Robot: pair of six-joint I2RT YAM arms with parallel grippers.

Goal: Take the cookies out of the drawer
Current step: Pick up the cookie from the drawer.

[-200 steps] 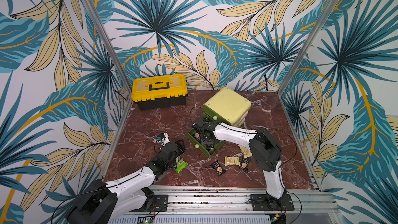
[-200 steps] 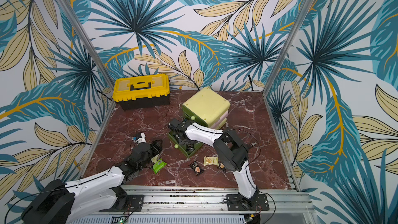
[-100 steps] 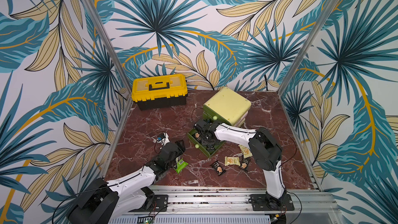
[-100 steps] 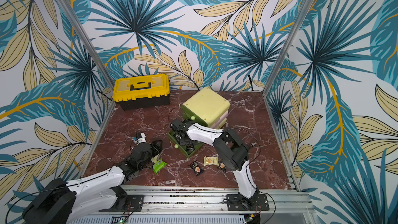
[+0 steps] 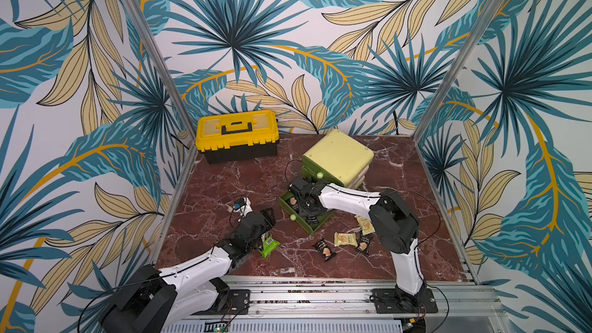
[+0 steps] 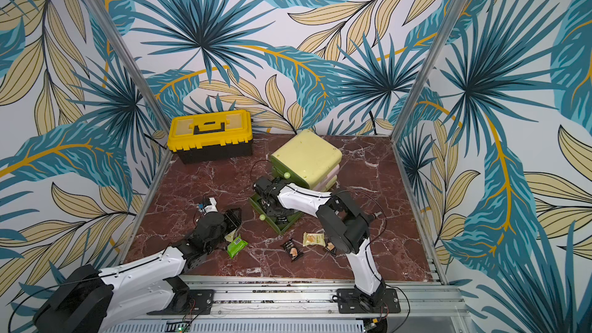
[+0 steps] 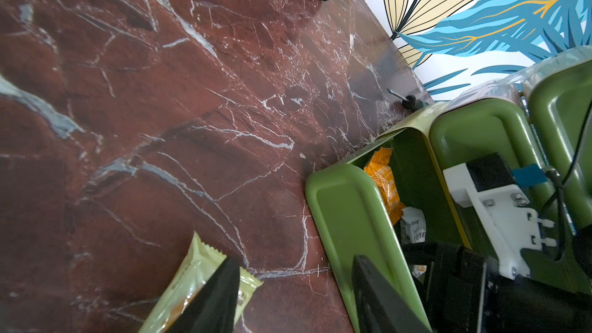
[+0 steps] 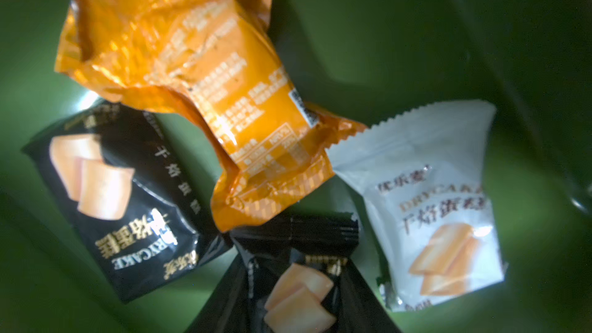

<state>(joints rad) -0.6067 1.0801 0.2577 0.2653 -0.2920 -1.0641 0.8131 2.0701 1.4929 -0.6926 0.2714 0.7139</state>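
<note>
The green drawer (image 5: 315, 226) stands pulled out of the pale green cabinet (image 5: 338, 155). My right gripper (image 8: 296, 264) reaches down into it, its jaws shut on a black cookie packet (image 8: 294, 251). Around it on the drawer floor (image 8: 384, 43) lie an orange packet (image 8: 198, 91), another black packet (image 8: 121, 203) and a white packet (image 8: 432, 203). My left gripper (image 7: 294, 259) hovers open beside the drawer's outer wall (image 7: 339, 213), one finger over a pale green packet (image 7: 195, 270), nothing between its jaws.
Out on the marble table lie a bright green packet (image 5: 268, 246), two black packets (image 5: 324, 249) (image 5: 363, 245) and two pale yellow ones (image 5: 345, 239) (image 5: 365, 224). A yellow toolbox (image 5: 237, 136) stands at the back left. Patterned walls close in three sides.
My right gripper has sunk slightly into the drawer and its jaws have narrowed onto the black packet. The left arm has stayed where it was.
</note>
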